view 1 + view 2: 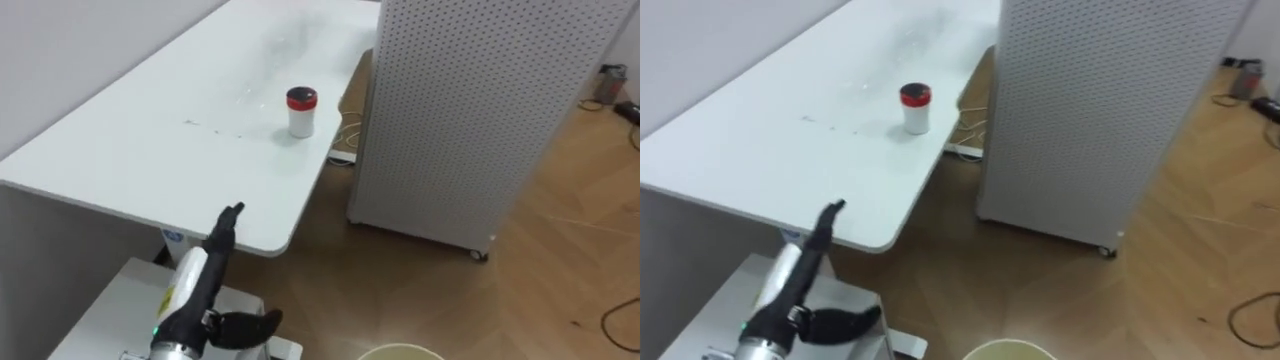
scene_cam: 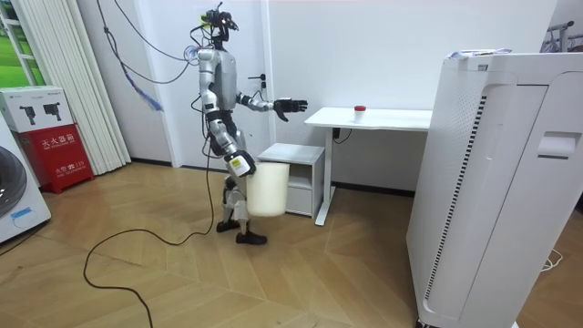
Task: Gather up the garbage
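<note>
The robot is standing at the near end of the white bench [image 1: 130,150]. Its left hand [image 1: 200,280] is pointing at the bench's near edge, with the fingers straight, the thumb spread and nothing in it. The garbage, a red-lidded white cup [image 1: 301,111], is standing upright farther along the bench, near its right edge. The right hand [image 2: 239,164] is hanging low at a white bucket [image 2: 269,189]; its fingers are closed on it.
</note>
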Motion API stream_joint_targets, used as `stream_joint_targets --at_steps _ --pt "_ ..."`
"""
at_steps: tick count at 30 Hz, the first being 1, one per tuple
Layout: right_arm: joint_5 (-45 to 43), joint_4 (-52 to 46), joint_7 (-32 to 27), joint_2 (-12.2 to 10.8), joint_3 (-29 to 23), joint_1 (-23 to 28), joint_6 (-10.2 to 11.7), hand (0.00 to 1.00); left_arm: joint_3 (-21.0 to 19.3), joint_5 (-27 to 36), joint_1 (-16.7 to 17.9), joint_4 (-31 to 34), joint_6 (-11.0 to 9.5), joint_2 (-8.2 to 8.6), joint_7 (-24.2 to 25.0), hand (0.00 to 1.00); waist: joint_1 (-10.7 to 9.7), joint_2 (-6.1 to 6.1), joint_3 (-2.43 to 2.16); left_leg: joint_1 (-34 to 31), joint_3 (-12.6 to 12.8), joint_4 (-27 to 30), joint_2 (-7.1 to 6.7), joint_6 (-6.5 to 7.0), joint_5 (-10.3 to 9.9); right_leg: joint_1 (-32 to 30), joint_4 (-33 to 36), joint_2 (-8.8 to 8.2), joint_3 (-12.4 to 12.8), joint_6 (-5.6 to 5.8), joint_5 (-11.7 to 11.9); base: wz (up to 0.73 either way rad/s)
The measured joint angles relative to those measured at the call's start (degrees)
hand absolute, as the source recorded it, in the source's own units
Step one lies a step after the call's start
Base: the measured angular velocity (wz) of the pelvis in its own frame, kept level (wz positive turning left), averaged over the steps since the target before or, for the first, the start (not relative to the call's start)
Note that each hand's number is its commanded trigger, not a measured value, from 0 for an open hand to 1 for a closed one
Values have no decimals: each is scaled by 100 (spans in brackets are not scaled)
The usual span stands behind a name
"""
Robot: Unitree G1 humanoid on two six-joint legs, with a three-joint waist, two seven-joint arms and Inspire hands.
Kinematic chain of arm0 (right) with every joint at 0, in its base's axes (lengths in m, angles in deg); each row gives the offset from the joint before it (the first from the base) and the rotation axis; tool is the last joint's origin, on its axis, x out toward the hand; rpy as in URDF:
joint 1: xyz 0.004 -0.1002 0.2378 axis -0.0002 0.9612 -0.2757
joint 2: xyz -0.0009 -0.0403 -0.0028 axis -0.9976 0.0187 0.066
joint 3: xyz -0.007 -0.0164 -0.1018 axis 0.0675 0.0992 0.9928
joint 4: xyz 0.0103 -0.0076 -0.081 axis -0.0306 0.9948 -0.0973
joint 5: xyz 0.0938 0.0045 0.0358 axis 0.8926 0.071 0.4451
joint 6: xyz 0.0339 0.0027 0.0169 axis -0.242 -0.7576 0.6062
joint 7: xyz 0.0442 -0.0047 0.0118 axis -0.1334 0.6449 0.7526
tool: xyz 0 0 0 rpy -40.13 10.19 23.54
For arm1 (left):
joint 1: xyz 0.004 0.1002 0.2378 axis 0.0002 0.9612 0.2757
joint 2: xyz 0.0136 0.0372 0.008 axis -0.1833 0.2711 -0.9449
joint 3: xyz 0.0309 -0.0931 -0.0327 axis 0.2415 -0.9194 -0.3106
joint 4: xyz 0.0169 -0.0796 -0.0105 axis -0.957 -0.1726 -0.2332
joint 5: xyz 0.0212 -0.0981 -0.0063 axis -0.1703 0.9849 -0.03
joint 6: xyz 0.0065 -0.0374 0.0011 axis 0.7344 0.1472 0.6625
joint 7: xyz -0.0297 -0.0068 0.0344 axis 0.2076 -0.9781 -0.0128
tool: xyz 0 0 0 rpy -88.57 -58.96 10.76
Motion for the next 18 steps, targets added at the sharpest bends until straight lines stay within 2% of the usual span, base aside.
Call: stream_joint_targets --at_steps 1,2,3,4,5,6,7,8,9,12,18 --pt "-1 36 -2 -5 -49 4 -18 100 -53 0 67 72 -7 68 -100 0 79 42 6 97 276 -20 72 -16 -20 11 413 -144 -345 -1 -288 -45" --pt "5 61 -9 4 -97 9 -17 100 -50 1 77 85 -11 117 -154 0 72 73 7 154 413 -30 106 -41 -30 73 658 -249 -567 82 -512 -23" --pt "8 153 -39 13 -186 2 -14 100 -29 3 80 146 -17 202 -225 0 53 83 7 212 536 -46 107 -68 -37 200 967 -481 -801 186 -855 -4" --pt "7 182 -69 13 -187 1 -13 100 -28 4 93 211 -20 218 -239 0 55 58 8 228 571 -41 91 -87 -41 236 1006 -534 -772 253 -946 -11" --pt "3 183 -81 2 -168 1 -11 100 -38 30 123 375 -23 199 -248 0 52 11 30 233 546 38 72 -132 -63 238 921 -516 -729 197 -991 -17" --pt "-19 155 -124 1 -167 -3 -11 100 -39 73 142 517 -22 183 -249 0 47 12 31 166 411 109 62 -136 -64 241 765 -460 -634 126 -977 -18" --pt "-44 144 -151 2 -168 -10 -11 100 -39 104 146 588 -23 175 -249 0 54 21 28 129 269 122 58 -135 -63 239 688 -427 -599 104 -952 -25" --pt "-77 104 -168 -5 -167 -14 -12 100 -53 117 148 684 -23 153 -271 0 75 27 24 108 -12 123 57 -135 -58 267 575 -371 -580 79 -895 -33" --pt "-77 55 -164 -27 -165 -12 -12 100 -59 120 147 727 -24 135 -322 0 64 22 20 132 -182 132 75 -141 -53 334 506 -317 -555 69 -847 -30" --pt "-47 17 -146 -26 -165 10 -12 100 -51 352 147 727 -24 127 -347 0 -37 7 11 262 -214 113 107 -149 -48 501 359 -246 -555 77 -811 -9" --pt "-48 -13 -136 -19 -165 12 -131 100 -46 562 146 727 7 99 -465 0 -54 7 9 271 -211 154 155 -155 -46 517 277 -176 -532 44 -789 -12"
